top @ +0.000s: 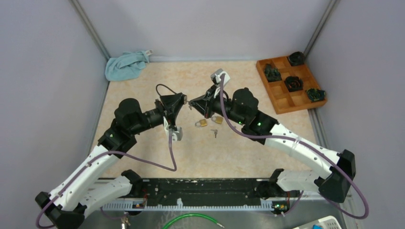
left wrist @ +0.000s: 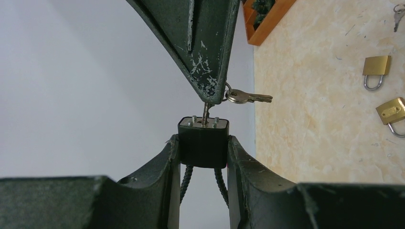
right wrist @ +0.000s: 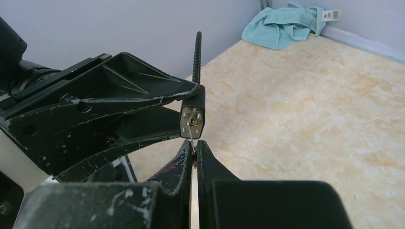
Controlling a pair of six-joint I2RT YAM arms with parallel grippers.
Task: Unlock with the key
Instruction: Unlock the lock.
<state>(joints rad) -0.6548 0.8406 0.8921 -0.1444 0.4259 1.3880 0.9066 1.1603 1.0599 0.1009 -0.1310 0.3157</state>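
"Where is the black padlock [left wrist: 203, 138]?"
"The left gripper [left wrist: 203, 143] squeezes it on 2 sides. Its keyhole [right wrist: 192, 121] faces 12 o'clock."
"And the key [left wrist: 205, 113]?"
"The right gripper [right wrist: 195, 147] pinches it tight. It points straight down from 12 o'clock into the keyhole. I think it is ready to turn."

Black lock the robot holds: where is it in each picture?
Top external: black lock mid-table, where both arms' tips meet.
Left wrist: black lock at centre, clamped in the left gripper.
Right wrist: black lock at centre, just above the right gripper.
Shared landmark: the right gripper's tip, holding the key in the keyhole.
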